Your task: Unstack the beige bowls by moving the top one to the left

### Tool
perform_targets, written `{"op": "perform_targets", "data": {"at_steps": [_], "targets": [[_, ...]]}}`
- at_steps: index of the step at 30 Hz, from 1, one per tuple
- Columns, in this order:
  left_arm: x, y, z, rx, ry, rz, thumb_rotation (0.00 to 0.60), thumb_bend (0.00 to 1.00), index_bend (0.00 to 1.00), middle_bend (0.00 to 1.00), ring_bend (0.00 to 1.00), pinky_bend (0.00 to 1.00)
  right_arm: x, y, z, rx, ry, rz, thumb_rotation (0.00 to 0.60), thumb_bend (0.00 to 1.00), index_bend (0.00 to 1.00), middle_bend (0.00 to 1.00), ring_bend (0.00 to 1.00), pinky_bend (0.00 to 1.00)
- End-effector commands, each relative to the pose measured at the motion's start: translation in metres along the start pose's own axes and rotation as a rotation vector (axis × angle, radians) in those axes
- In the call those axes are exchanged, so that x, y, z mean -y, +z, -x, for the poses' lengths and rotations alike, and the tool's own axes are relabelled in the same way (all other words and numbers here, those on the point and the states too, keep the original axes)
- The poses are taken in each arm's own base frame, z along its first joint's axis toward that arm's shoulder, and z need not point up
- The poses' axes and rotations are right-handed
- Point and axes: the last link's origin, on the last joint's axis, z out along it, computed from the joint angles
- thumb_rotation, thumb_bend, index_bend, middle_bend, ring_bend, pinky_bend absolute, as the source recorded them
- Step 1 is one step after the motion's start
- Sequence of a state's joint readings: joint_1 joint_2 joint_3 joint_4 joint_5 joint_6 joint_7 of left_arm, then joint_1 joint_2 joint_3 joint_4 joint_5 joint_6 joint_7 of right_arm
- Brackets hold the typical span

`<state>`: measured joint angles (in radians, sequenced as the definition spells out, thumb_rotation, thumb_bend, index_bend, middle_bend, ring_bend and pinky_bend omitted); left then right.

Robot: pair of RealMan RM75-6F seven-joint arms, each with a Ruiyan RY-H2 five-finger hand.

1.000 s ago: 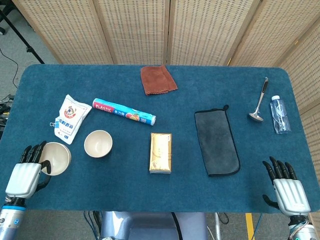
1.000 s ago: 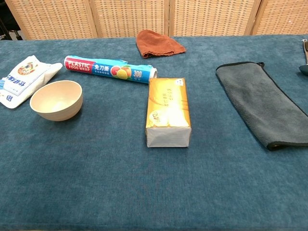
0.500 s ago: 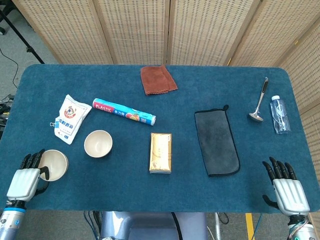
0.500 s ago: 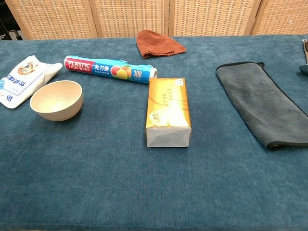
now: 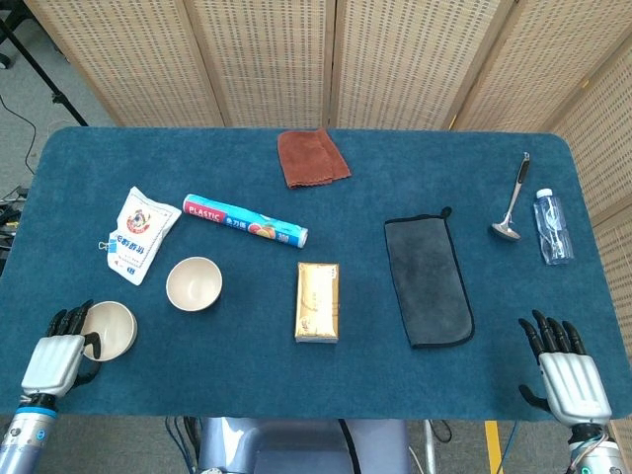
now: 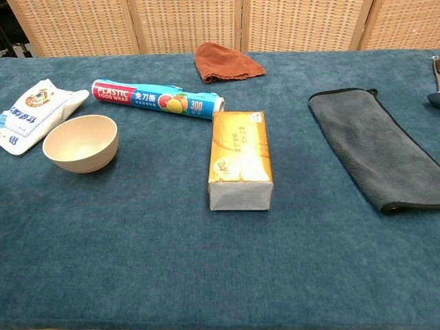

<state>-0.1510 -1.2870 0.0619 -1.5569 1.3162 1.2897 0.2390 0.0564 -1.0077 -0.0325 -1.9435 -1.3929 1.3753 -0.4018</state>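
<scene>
At the lower left of the head view the left hand (image 5: 57, 357) sits at the table's near edge with its dark fingers (image 5: 69, 320) hooked over the rim of a beige bowl (image 5: 112, 329), the index finger seeming to reach inside; from here I would call that a grasp on the rim, the sort of pinch that suits lifting a shallow bowl by its lip. That bowl is low in the frame and to the left of the second beige bowl (image 5: 194, 283), which stands alone and upright a little up and to the right, apart from it, so the two are no longer nested and the job looks all but done, wanting only the fingers to let go. Above the standing bowl a white printed packet (image 5: 140, 233) lies just beside it, and a plastic wrap roll (image 5: 245, 220) runs slantwise toward a gold box (image 5: 317, 301) at centre. Further right a dark grey cloth (image 5: 429, 281) is spread flat, a rust cloth (image 5: 312, 156) sits at the upper middle, and a ladle (image 5: 511, 206) and water bottle (image 5: 553, 226) lie at the far right. The right hand (image 5: 566, 370), lower right, rests empty with fingers apart, clear of everything.
</scene>
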Motion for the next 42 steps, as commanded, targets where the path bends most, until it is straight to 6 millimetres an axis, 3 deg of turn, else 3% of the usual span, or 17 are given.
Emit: {"op": "perform_targets", "data": {"at_steps": [1, 12, 19, 23, 30, 37, 42], "targets": [[0.001, 0.001, 0.002, 0.001, 0.002, -0.006, 0.6, 0.31, 0.68, 0.02, 0.05, 0.0, 0.0, 0.0, 0.0, -0.003, 0.003, -0.002, 0.6, 0.26, 0.06, 0.0, 0.0, 0.0], [0.003, 0.004, -0.005, -0.032, 0.005, -0.007, 0.6, 0.27, 0.49, 0.02, 0.05, 0.0, 0.0, 0.0, -0.001, -0.007, 0.004, 0.001, 0.6, 0.26, 0.06, 0.0, 0.0, 0.0], [-0.003, 0.006, -0.025, -0.082, -0.002, 0.023, 0.6, 0.25, 0.45, 0.02, 0.05, 0.0, 0.0, -0.001, -0.002, -0.009, 0.005, 0.0, 0.6, 0.26, 0.06, 0.0, 0.0, 0.0], [-0.011, 0.003, -0.045, -0.144, -0.024, 0.04, 0.6, 0.25, 0.45, 0.02, 0.05, 0.0, 0.0, -0.001, -0.002, -0.013, 0.006, 0.0, 0.6, 0.26, 0.05, 0.0, 0.0, 0.0], [-0.028, -0.017, -0.09, -0.314, -0.12, 0.127, 0.6, 0.25, 0.45, 0.02, 0.05, 0.0, 0.002, 0.001, -0.002, -0.014, 0.01, -0.008, 0.6, 0.26, 0.06, 0.0, 0.0, 0.0], [-0.025, -0.037, -0.103, -0.392, -0.202, 0.147, 0.6, 0.25, 0.45, 0.02, 0.05, 0.0, 0.005, 0.002, 0.0, -0.005, 0.011, -0.017, 0.6, 0.26, 0.06, 0.0, 0.0, 0.0], [-0.011, -0.048, -0.097, -0.478, -0.218, 0.14, 0.6, 0.25, 0.45, 0.02, 0.05, 0.0, 0.004, 0.002, 0.001, -0.005, 0.005, -0.01, 0.6, 0.26, 0.06, 0.0, 0.0, 0.0]]}}
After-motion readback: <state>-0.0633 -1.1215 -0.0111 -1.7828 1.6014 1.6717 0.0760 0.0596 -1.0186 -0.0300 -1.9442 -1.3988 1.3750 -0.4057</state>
